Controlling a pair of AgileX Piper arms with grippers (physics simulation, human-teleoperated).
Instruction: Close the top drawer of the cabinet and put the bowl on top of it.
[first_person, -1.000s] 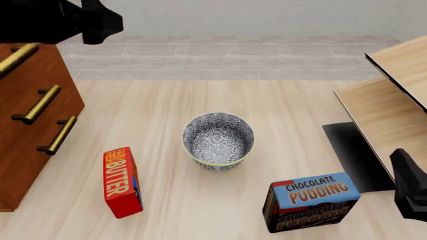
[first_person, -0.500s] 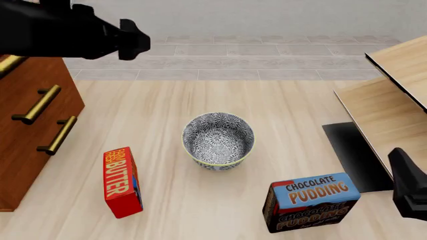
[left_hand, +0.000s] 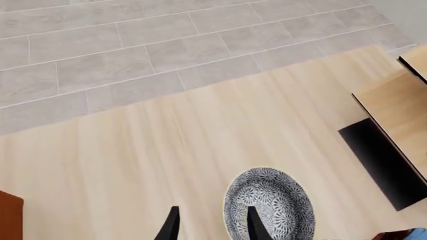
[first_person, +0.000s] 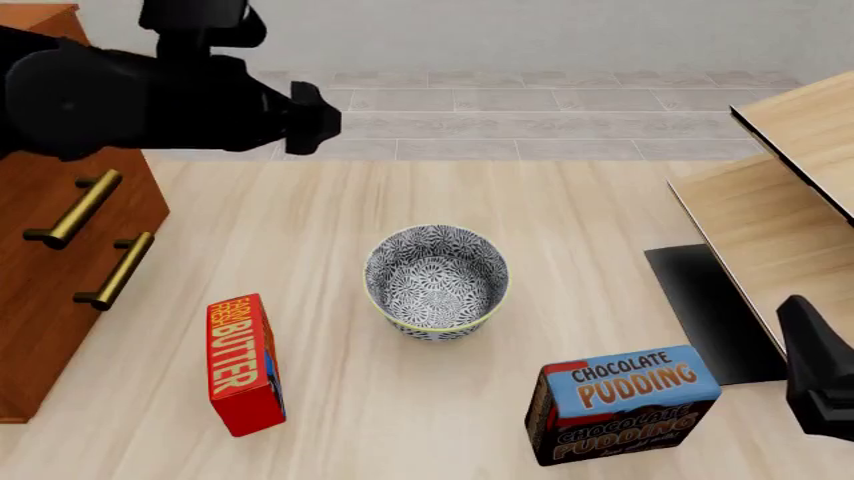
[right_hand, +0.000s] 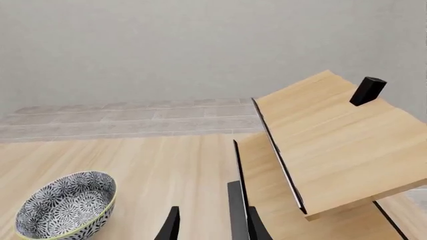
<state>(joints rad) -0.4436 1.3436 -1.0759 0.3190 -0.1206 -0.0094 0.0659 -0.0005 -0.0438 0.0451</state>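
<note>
The bowl (first_person: 437, 280), white with a black floral pattern, stands upright in the middle of the table; it also shows in both wrist views (left_hand: 270, 206) (right_hand: 65, 210). The reddish-brown cabinet (first_person: 34, 310) stands at the left, with two brass handles showing. My left arm covers the top drawer's handle, so the drawer's position is hidden. My left gripper (first_person: 318, 118) hangs high, right of the cabinet and behind and left of the bowl, open (left_hand: 212, 227) and empty. My right gripper (right_hand: 213, 226) is open and empty at the near right, beside the pale furniture.
A red butter box (first_person: 244, 365) stands near left of the bowl. A chocolate pudding box (first_person: 621, 400) stands near right. Pale light-wood furniture (first_person: 787, 170) with a black base (first_person: 707, 310) fills the right side. Grey tiled floor lies beyond the table.
My left arm has swung to the right from above the cabinet, out over the table, and now covers the top drawer's handle. The right arm, bowl and boxes have stayed put.
</note>
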